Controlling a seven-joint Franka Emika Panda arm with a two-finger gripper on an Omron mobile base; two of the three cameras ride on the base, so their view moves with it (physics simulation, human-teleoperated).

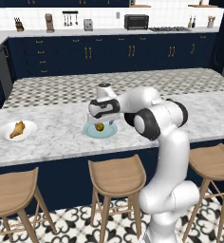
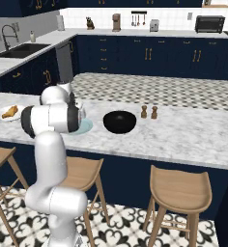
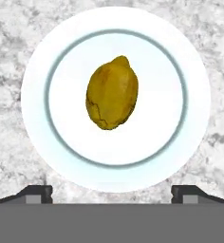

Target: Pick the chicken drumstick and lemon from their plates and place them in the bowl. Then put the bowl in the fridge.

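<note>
The robot's gripper [image 3: 112,192] hangs right over the pale blue plate [image 3: 190,102], and its two finger tips stand wide apart with nothing between them. The lemon [image 3: 112,93] lies in the middle of that plate. The plate sits on the grey marble counter [image 1: 57,135]. Far off to the left on the same counter, the chicken drumstick [image 1: 17,129] lies on a white plate [image 1: 29,131]. The black bowl [image 2: 120,121] sits near the blue plate, and two small shakers [image 2: 149,112] stand just beside the bowl
</note>
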